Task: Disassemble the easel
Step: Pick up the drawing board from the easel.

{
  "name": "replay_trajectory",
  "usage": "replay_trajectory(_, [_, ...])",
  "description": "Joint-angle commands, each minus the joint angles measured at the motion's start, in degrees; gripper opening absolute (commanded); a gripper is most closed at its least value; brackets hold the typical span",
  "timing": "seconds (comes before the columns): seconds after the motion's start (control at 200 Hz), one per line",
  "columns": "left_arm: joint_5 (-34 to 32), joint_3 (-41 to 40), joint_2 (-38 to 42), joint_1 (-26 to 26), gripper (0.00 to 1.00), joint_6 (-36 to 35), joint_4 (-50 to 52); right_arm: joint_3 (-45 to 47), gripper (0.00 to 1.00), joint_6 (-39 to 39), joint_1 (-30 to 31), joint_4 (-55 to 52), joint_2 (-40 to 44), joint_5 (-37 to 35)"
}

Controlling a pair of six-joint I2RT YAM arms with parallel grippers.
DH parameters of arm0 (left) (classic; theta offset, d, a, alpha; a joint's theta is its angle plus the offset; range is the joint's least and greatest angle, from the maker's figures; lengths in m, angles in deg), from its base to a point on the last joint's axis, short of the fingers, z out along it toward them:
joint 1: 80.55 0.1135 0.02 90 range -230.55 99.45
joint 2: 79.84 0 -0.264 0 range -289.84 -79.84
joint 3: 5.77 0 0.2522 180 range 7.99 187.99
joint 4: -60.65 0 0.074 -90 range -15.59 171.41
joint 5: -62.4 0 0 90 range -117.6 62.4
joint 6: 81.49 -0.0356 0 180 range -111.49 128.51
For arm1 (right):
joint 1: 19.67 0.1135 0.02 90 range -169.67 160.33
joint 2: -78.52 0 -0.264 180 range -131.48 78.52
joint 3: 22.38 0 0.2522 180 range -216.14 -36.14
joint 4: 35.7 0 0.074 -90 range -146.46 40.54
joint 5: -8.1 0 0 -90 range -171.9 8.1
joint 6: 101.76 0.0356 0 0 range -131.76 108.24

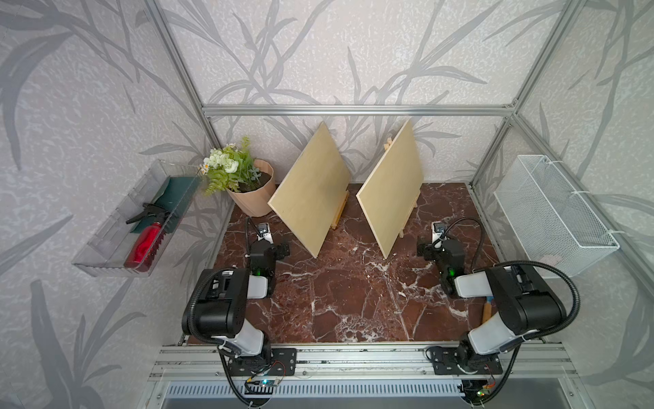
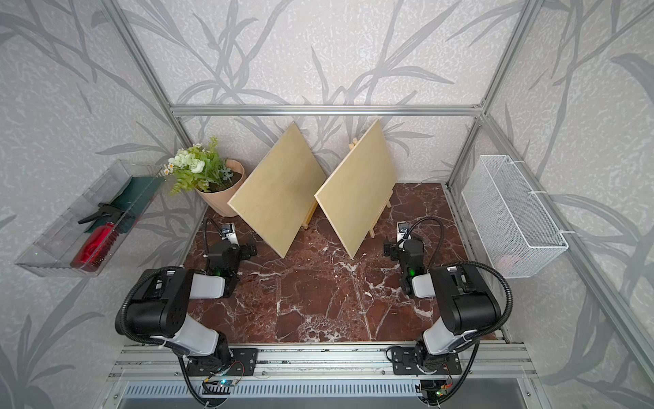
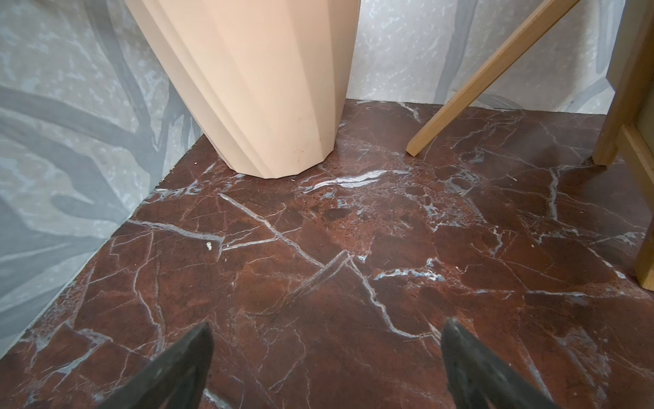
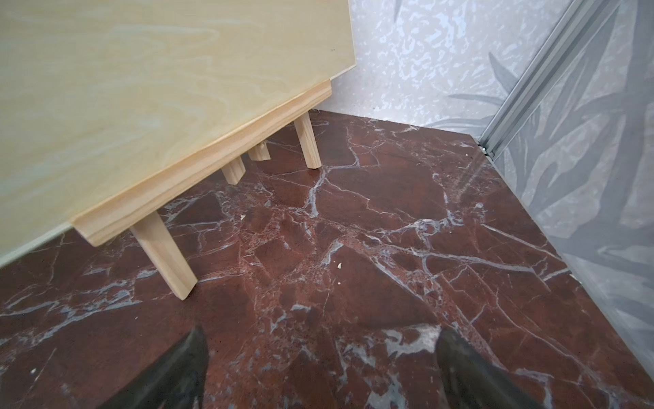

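left hand (image 3: 327, 331) and right hand (image 4: 320, 334) hang spread wide and empty over the marble surface (image 1: 354, 301), left easel (image 1: 340, 209) and right easel (image 4: 212, 159) standing at its back, each bearing a plywood board (image 1: 315, 191)

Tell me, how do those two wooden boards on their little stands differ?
The left board stands close beside the flower pot; the right board stands well away from it. The right easel pokes its tip out above its board's upper edge; the left easel shows only a foot below its board. Both boards are pale, bare, seemingly alike in size, and lean back turned the same way.
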Motion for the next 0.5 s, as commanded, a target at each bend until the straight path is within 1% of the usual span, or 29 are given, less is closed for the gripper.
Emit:
replay_trajectory(0.0, [0.4,1.1,0.2,0.2,0.99,-0.1,-0.1,0.0,0.99,-0.4,0.3,1.1,0.6,0.3])
replay_trajectory(0.495, [0.6,1.1,0.3,0.2,0.99,-0.2,-0.2,0.1,0.99,-0.5,0.3,1.1,0.6,0.3])
